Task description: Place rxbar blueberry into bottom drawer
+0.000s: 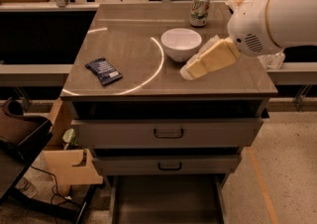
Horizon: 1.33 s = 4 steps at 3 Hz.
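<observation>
The rxbar blueberry point(103, 71), a dark navy flat wrapper with a white patch, lies on the left part of the cabinet top point(124, 44). The bottom drawer point(166, 200) is pulled out at the foot of the cabinet, a wide shallow tray with a dark inside. My gripper point(190, 71), cream-coloured on a white arm, hangs over the right middle of the top, beside the white bowl and well to the right of the bar. It holds nothing that I can see.
A white bowl point(181, 43) stands mid-top and a green-white soda can point(200, 8) at the back. Two upper drawers with dark handles point(168, 133) are slightly ajar. A cardboard box point(69, 166) and dark chair point(17, 134) stand at the left.
</observation>
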Tool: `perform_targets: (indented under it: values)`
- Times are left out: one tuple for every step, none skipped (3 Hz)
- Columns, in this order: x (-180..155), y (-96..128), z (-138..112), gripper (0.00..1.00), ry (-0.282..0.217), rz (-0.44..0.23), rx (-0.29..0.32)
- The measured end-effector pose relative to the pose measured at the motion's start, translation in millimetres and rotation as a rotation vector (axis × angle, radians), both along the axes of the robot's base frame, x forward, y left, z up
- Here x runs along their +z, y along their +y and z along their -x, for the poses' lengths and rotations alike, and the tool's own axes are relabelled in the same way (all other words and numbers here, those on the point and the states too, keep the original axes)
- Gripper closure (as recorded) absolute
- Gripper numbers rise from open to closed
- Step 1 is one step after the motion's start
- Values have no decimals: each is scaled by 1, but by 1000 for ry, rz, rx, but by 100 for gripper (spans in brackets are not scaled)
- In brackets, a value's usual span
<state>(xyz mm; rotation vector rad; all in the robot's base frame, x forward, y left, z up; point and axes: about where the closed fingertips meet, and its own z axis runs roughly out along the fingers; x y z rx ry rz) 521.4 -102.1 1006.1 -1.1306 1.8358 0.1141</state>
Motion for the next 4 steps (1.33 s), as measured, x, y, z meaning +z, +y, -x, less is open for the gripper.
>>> perform_targets:
  values:
    - [0,0,0,0,0,0,0]
    - [-24,19,-1,0,14,-48,18]
    - [-52,50,-5,0,22,-98,47]
    - [-73,76,-15,0,19,-141,47]
